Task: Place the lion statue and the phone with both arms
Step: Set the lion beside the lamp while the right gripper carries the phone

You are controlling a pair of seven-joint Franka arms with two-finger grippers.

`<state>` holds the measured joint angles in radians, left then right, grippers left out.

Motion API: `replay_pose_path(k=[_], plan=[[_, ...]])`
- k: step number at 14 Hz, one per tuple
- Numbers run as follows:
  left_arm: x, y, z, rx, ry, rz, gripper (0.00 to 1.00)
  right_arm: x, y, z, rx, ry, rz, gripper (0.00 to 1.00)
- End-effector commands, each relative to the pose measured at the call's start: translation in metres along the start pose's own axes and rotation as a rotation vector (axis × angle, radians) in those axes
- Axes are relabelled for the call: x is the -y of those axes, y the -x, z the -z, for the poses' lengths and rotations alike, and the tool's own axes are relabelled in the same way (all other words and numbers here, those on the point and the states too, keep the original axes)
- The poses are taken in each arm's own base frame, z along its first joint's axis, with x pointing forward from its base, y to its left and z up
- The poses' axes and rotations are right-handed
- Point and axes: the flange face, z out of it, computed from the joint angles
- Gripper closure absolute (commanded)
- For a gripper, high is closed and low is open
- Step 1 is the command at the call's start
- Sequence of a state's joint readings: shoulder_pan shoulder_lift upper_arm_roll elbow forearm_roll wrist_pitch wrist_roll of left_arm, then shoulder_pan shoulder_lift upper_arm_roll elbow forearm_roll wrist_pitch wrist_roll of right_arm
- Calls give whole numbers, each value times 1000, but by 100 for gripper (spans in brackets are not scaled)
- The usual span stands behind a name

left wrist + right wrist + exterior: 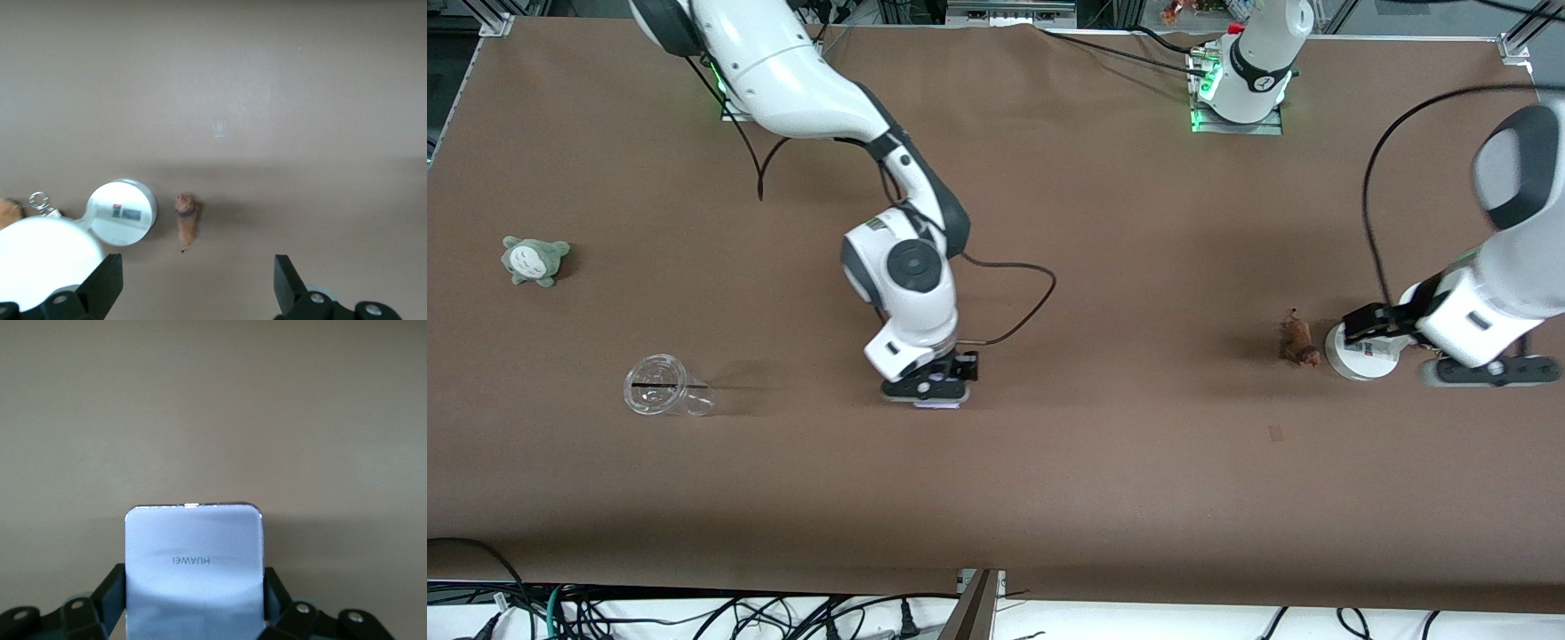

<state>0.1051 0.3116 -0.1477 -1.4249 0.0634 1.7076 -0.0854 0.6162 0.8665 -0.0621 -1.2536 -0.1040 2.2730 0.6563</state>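
The right hand (935, 391) is a little above the middle of the counter (1103, 231) with its fingers (112, 587) closed on the long edges of the phone (193, 570). In the right wrist view the pale slab sits squarely between the two black fingers, brand lettering showing. In the front view only a sliver of the phone shows beneath the hand, low against the brown surface; whether it has left the counter cannot be told.

The left hand (1369, 324) hangs above the round white stand (1356, 356) toward the left arm's end of the counter, its fingers (107, 283) spread wide and holding nothing. The lion statue (1296, 340) lies on the counter just beside the stand, apart from the hand; the left wrist view shows it lying free, with a brown plush and its keyring (37, 200) at the edge of that view.

The step in hand looks like the pickup of the phone, with the lion already set down or not yet taken; the frames alone do not settle which. The next move likely calls for the right arm to keep the phone level without letting it slip, then carry it to wherever it belongs.

A grey-green plush (534, 260) and a clear plastic cup (663, 387) rest toward the right arm's end, well apart from both hands.
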Motion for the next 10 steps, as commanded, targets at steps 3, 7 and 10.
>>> replay_pose_path(k=[3,7,10], plan=[[13,5,57,32,-10,34,0,-109,-42,5,70,10,32,40],[19,7,70,19,-21,43,0,-200,-61,-16,127,-9,22,40],[18,27,94,2,-16,45,0,-212,-59,-28,144,-79,-32,39]])
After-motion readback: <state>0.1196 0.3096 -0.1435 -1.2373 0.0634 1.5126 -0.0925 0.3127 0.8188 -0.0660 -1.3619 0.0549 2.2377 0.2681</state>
